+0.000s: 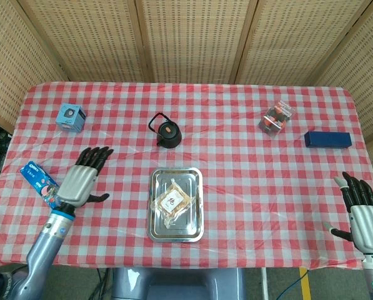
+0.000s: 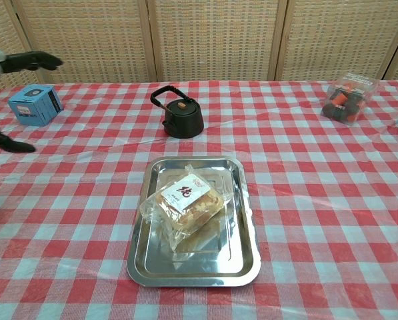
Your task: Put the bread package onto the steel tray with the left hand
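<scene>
- We see a black kettle (image 1: 165,130) just behind the steel tray (image 1: 196,215) on the bench (image 1: 248,175); nothing covers the tray.
- The bread package (image 1: 173,203) lies inside the tray, long axis running diagonally.
- Our left robot hand (image 1: 81,181) hovers well left, fingers spread, empty; the right robot hand (image 1: 360,215) is likewise spread.

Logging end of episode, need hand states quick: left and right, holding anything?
Left hand: open, fingers spread, holding nothing; the bread package lies on the steel tray.
Right hand: open, fingers apart, holding nothing.
</scene>
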You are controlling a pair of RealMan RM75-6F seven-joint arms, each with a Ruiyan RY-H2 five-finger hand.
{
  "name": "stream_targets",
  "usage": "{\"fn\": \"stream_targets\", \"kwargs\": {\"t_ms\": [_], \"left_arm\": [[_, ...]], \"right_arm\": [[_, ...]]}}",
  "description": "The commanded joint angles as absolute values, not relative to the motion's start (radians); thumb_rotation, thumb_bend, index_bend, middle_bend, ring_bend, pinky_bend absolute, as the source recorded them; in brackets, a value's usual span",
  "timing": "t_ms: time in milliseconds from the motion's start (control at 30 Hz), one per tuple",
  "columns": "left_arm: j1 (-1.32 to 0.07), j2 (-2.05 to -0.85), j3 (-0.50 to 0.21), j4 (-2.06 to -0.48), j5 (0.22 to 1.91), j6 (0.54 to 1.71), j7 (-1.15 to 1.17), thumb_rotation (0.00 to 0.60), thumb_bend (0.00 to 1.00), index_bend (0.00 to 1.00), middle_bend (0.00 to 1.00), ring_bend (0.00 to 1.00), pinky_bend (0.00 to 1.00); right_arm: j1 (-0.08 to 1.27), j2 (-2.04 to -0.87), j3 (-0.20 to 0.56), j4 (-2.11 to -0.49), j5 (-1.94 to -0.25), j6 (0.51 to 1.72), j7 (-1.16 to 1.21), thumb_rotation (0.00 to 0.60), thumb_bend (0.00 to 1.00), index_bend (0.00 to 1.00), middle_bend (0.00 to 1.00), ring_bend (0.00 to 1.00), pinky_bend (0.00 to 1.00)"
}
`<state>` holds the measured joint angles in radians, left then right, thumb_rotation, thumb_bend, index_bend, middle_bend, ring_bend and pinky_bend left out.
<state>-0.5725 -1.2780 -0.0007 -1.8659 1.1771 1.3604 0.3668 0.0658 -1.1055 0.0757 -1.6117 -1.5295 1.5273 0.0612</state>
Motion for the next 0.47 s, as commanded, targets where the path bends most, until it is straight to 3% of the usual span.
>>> {"fn": "stream_targets", "kwargs": {"t_ms": [33, 200, 467], "left_arm": [[-0.464, -1.25, 0.073, -1.797, 1.265, 1.489, 0.371, 0.6, 0.07, 0.0, 0.0, 0.0, 0.0], [-0.363, -1.242, 0.129, -1.726, 1.293, 1.551, 0.39, 0.6, 0.03, 0.0, 0.0, 0.0, 0.0], [-0.299, -1.256, 0.135, -1.672, 1.321, 1.565, 0.332, 0.6, 0.02, 0.0, 0.0, 0.0, 0.0]], "right_arm": [[0.066, -1.11, 0.075, -1.611, -1.529, 1.527, 0.05, 0.6, 0.06, 0.0, 0.0, 0.0, 0.0], [0.067, -1.115, 0.073, -1.61, -1.535, 1.527, 0.033, 0.6, 0.06, 0.0, 0.0, 0.0, 0.0], [0.073, -1.121, 0.07, -1.612, -1.537, 1.516, 0.015, 0.6, 0.06, 0.0, 0.0, 0.0, 0.0]]}}
